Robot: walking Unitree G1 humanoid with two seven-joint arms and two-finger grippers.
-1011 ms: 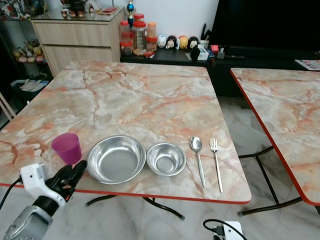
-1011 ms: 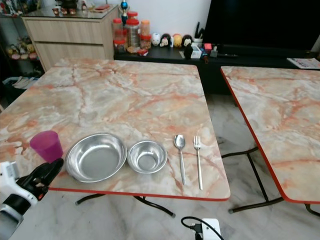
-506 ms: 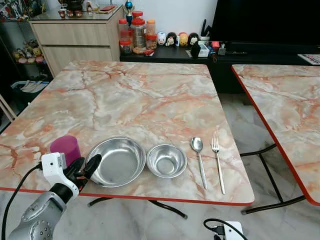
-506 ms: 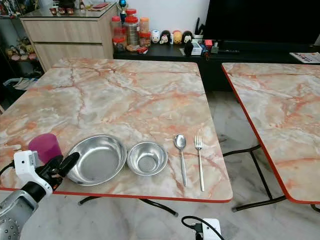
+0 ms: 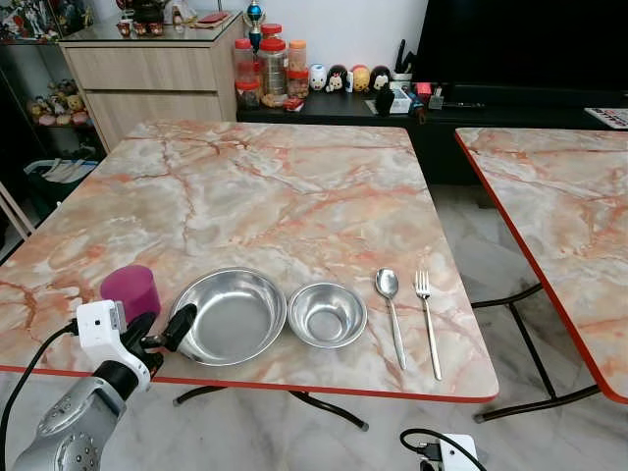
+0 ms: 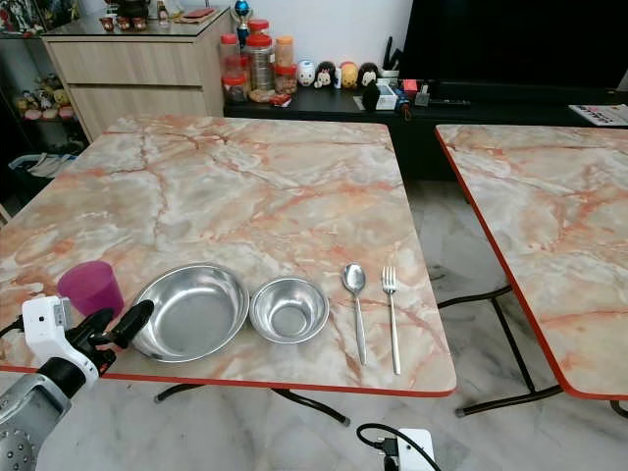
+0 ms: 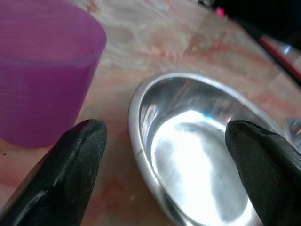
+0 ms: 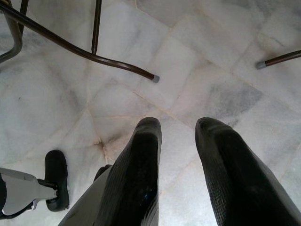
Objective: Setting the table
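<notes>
At table edge, left gripper (image 5: 160, 331) straddles large bowl (image 5: 231, 315) rim.

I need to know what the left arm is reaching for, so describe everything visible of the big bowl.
The big bowl is a round, shallow dish of shiny bare metal, empty, sitting upright near the table's front edge. A purple cup stands apart on its left; a smaller bowl sits close on its right, contact unclear. The left gripper is at its left rim with jaws open, one finger over the rim and one outside, not yet closed on it.
</notes>
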